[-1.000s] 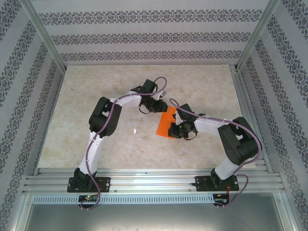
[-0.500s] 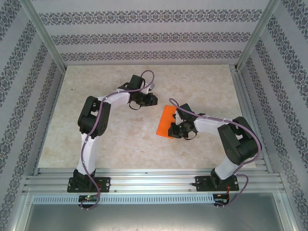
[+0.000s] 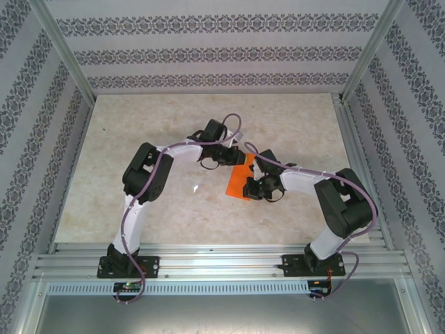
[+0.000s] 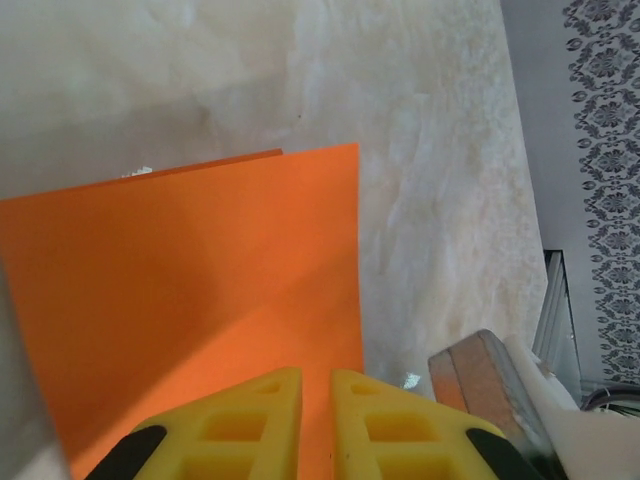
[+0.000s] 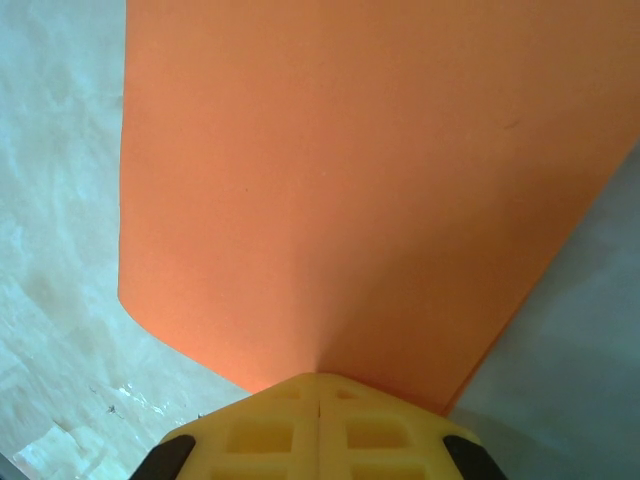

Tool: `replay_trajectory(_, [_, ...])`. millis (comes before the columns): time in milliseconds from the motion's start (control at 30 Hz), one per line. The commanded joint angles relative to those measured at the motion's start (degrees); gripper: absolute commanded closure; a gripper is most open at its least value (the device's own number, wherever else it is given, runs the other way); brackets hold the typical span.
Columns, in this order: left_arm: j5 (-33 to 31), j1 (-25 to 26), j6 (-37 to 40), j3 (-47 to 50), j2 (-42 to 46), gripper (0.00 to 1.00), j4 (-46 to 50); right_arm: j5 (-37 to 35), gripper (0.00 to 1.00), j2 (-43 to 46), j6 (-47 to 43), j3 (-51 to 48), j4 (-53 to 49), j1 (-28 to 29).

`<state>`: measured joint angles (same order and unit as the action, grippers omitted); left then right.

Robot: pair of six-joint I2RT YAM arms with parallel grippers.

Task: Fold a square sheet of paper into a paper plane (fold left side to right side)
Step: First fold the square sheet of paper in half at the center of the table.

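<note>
The pale marbled table [image 3: 139, 125] lies inside a patterned-walled frame. The left arm [image 3: 142, 184] rises from its base at the near edge, bends at a raised elbow and sends its forearm right and away toward the table's middle, wrist turned down. The right arm [image 3: 341, 202] mirrors it, with its elbow out to the right and its forearm reaching left. The two wrists meet at the sheet [image 3: 238, 182], a narrow, tilted orange rectangle near the table's centre. The left wrist is at the sheet's far end and the right wrist at its near right side. The left gripper [image 4: 316, 372] sits at the sheet's far edge, jaws a slim gap apart; I cannot tell whether they pinch it. The right gripper [image 5: 318, 378] is clamped tight on the sheet's edge, the paper creasing toward its tips. A tiny white fleck [image 3: 195, 188] lies left of the sheet.
</note>
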<state>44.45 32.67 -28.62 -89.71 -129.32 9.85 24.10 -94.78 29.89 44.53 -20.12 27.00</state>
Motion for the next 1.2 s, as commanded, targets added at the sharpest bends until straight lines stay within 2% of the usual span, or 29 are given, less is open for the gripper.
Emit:
replay_trajectory(0, [-2.35, -0.38, 0.41, -3.48, -3.09, 0.86, 0.06, -8.72, 0.94, -4.01, -1.06, -2.56, -9.4, 0.29])
replay_trajectory(367, [-8.11, -1.43, 4.63, -12.74, -10.18, 0.86, 5.99, -9.33, 0.94, -3.83, -1.24, -2.35, -10.46, 0.51])
replay_trajectory(567, [-10.97, -2.86, 6.02, -13.01, -11.03, 0.86, 5.78, -9.99, 0.94, -3.48, -1.45, -2.26, -11.5, 0.6])
replay_trajectory(1167, [-23.92, -3.21, 13.26, -23.14, -14.97, 0.84, 15.34, -10.43, 0.94, -2.69, -1.37, -2.35, -12.31, 0.77])
